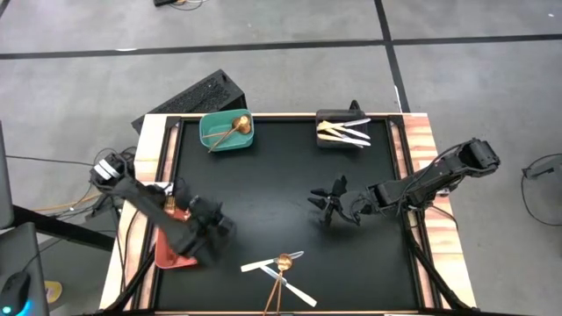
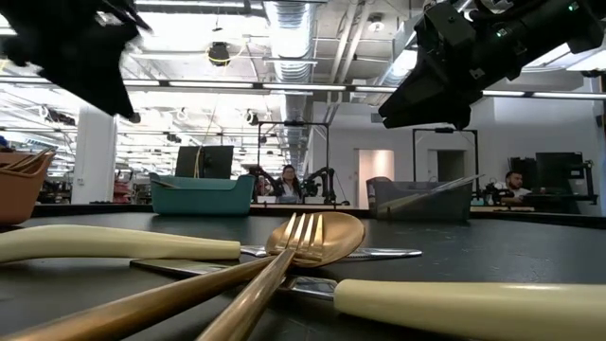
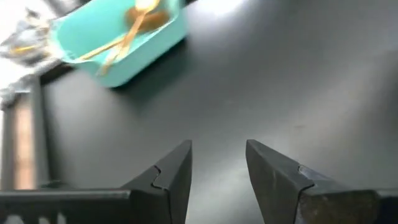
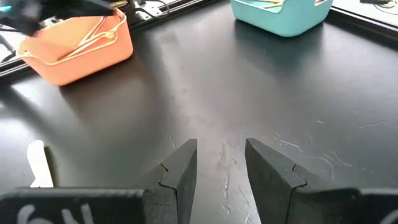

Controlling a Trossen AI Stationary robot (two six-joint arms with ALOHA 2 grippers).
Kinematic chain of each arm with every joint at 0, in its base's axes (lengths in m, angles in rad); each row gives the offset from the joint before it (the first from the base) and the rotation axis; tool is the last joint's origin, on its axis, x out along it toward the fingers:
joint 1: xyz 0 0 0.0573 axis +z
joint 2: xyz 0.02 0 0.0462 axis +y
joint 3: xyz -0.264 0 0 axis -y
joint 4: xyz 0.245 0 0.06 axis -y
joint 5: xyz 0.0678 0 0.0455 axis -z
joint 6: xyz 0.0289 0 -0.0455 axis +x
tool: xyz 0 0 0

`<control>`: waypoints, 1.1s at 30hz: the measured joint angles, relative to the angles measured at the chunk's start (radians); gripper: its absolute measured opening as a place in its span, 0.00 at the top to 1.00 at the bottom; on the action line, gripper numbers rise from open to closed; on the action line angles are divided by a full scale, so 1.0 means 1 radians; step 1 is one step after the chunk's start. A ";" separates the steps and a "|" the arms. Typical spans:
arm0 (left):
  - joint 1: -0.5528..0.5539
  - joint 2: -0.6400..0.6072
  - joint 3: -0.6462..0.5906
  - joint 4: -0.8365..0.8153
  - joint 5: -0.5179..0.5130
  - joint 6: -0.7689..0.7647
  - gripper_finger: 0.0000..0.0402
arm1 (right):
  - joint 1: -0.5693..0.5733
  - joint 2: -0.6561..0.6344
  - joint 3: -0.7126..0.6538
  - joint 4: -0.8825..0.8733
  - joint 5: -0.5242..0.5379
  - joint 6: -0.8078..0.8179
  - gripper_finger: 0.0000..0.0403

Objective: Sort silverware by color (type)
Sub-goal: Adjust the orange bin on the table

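A: Item one, left gripper [image 1: 213,230]?
B: At roughly 8 o'clock on the black mat [image 1: 281,189], just beside the salmon bin [image 1: 172,253]. Its fingers [image 3: 171,177] stand parted with bare mat between them; nothing pinched.

A: Item two, right gripper [image 1: 332,203]?
B: About 3 o'clock from the mat's centre, raised above the surface. Fingers [image 4: 180,174] spread, nothing between them.

A: Silverware still loose?
B: One crossed heap [image 1: 279,272] at 6 o'clock near the front edge: white-handled knives [image 2: 454,308], a gold spoon [image 2: 327,237] and a gold fork [image 2: 284,260] lying over one another. Exact count cannot be told.

A: Silverware already binned?
B: Teal bin [image 1: 226,132] at 11 o'clock holds gold spoons [image 1: 235,127]. Black bin [image 1: 341,130] at 1 o'clock holds pale-handled knives [image 1: 344,132]. The salmon bin at 8 o'clock holds thin gold pieces [image 4: 93,37], type not readable.

A: Anything beyond the mat?
B: A black keyboard-like slab [image 1: 195,95] lies off the table's far left corner. In the low view, people [image 2: 285,182] sit at desks in the room behind.
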 joint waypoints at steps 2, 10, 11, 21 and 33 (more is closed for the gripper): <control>0.081 0.000 0.000 -0.008 0.050 0.115 0.66 | 0.000 0.000 0.000 0.001 0.000 0.000 0.62; 0.336 -0.004 0.000 -0.009 0.180 0.672 0.71 | 0.001 0.000 0.000 -0.008 -0.004 -0.004 0.62; 0.363 -0.006 0.000 -0.009 0.181 0.720 0.73 | 0.001 0.000 0.000 -0.008 -0.003 -0.004 0.62; 0.579 -0.020 -0.100 0.139 0.412 1.094 0.87 | 0.021 0.000 0.000 -0.037 -0.002 -0.003 0.62; 0.567 -0.021 -0.158 0.149 0.653 1.051 0.97 | 0.013 0.000 0.000 -0.055 0.008 -0.003 0.62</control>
